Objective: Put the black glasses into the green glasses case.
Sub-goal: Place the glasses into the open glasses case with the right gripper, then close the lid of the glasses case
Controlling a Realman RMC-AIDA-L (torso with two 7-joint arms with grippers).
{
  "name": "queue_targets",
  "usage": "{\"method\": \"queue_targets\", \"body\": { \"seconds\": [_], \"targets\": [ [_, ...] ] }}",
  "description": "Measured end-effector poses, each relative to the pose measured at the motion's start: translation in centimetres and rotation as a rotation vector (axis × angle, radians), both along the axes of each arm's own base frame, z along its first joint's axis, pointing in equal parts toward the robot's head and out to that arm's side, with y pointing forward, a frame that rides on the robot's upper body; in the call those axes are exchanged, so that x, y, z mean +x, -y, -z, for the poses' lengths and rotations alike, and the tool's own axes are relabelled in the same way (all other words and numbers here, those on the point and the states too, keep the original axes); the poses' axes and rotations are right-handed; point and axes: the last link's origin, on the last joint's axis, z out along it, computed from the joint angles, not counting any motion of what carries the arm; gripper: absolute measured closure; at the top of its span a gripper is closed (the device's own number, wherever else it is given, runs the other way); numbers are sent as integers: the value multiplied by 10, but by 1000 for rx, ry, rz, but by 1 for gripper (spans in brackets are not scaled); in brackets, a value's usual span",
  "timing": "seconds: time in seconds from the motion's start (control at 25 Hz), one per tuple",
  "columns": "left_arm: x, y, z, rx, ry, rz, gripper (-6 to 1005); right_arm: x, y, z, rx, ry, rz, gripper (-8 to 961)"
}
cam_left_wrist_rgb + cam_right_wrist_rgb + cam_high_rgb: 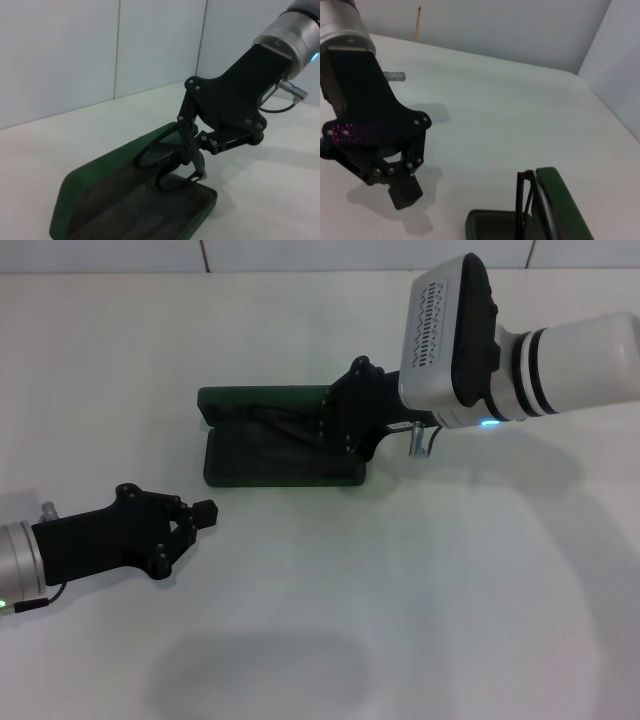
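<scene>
The green glasses case lies open in the middle of the white table, its lid standing at the far side. My right gripper reaches into the case from the right and is shut on the black glasses. In the left wrist view the right gripper holds the glasses low over the case's dark lining, the frame leaning towards the lid. The right wrist view shows the glasses at the case's rim. My left gripper rests shut and empty at the front left.
The white table spreads around the case, with a white wall behind it. The left gripper also shows in the right wrist view, apart from the case.
</scene>
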Motion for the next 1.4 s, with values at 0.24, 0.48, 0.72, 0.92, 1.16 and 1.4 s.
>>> {"method": "queue_targets", "body": {
  "seconds": [0.24,0.48,0.72,0.92,1.16,1.4],
  "targets": [
    [1,-1,0,0,1,4,945,3,-1,-1,32,-7,15,863],
    [4,-3,2,-4,6,10,943,1,1,4,31,15,15,862],
    [4,-3,3,-8,4,11,942,-2,4,4,24,7,-2,861],
    [6,-1,3,-15,11,18,940,-1,8,3,25,-10,-1,777],
    [6,-1,3,-14,17,15,939,8,25,-13,16,-129,43,705],
    [18,-12,6,-25,53,5,937,61,52,-68,7,-387,225,668]
  ]
}}
